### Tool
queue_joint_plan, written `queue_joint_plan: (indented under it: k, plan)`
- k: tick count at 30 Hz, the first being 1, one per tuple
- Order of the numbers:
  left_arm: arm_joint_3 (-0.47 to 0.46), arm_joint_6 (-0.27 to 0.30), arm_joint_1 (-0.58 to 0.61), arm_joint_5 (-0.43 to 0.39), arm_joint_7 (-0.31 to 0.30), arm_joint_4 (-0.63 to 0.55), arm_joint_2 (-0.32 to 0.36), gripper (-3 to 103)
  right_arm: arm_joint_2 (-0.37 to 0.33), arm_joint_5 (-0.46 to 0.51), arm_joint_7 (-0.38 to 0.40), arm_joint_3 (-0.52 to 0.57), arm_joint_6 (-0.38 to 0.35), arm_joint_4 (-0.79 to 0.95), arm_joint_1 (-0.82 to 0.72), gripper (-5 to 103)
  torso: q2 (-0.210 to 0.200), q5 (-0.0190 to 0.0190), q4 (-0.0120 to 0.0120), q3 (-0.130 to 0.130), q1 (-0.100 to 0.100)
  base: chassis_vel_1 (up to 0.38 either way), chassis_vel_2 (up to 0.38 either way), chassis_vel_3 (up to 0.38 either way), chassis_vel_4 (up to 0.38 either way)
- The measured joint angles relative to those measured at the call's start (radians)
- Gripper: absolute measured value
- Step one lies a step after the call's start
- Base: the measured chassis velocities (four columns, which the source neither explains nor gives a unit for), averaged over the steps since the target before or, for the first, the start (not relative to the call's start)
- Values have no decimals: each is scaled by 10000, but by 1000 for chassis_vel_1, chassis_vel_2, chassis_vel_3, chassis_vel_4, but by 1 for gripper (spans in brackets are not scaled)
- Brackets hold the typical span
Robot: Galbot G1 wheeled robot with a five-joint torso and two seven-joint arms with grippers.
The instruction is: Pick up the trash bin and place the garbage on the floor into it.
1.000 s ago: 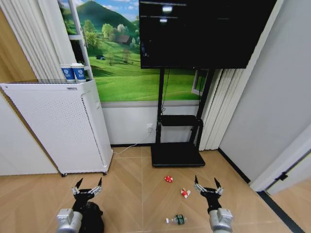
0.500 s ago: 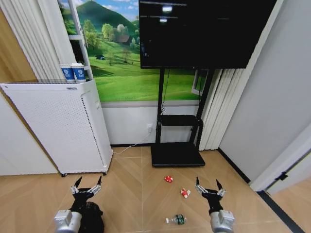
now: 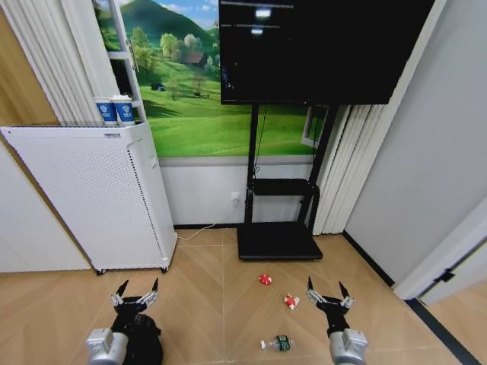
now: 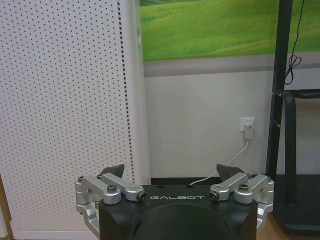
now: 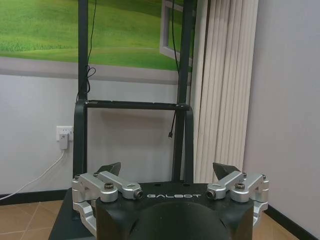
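Head view: I have both arms low at the near edge, neither touching anything.
Left gripper (image 3: 135, 295): fingers spread wide, nothing between them; left wrist view shows the same splayed tips facing the white perforated appliance (image 4: 65, 115).
Right gripper (image 3: 328, 296): also splayed wide and empty; right wrist view looks at the black TV stand (image 5: 132, 107).
Trash bin (image 3: 144, 342): dark round shape directly beneath and just behind the left gripper, partly hidden by the arm; I cannot see its rim clearly.
Garbage: one red-and-white scrap (image 3: 291, 302) just beside the right gripper toward the middle; a second scrap (image 3: 264, 279) ahead of it and farther inward; the clear bottle piece (image 3: 279, 343) nearer me than the right fingertips, between the two arms.
Floor (image 3: 205, 304): chevron wood, all three pieces lying loose on it.
Step in hand, my judgement: bin pickup, not yet begun.
How I'd do it well: tip the left wrist down until the rim is in its camera, straddle one wall of the mesh, close squarely, lift without tilting. Right arm waits clear of the scraps.
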Motion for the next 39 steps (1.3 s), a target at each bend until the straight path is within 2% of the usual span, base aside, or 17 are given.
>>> queue_joint_plan:
  k: [39]
  plan:
    - [-331,-224,299,25,132,556,283,100,452,-141,-11,-11,161,-364,-67,100,-1736,0,0,-1079,-657,0,0,0,0]
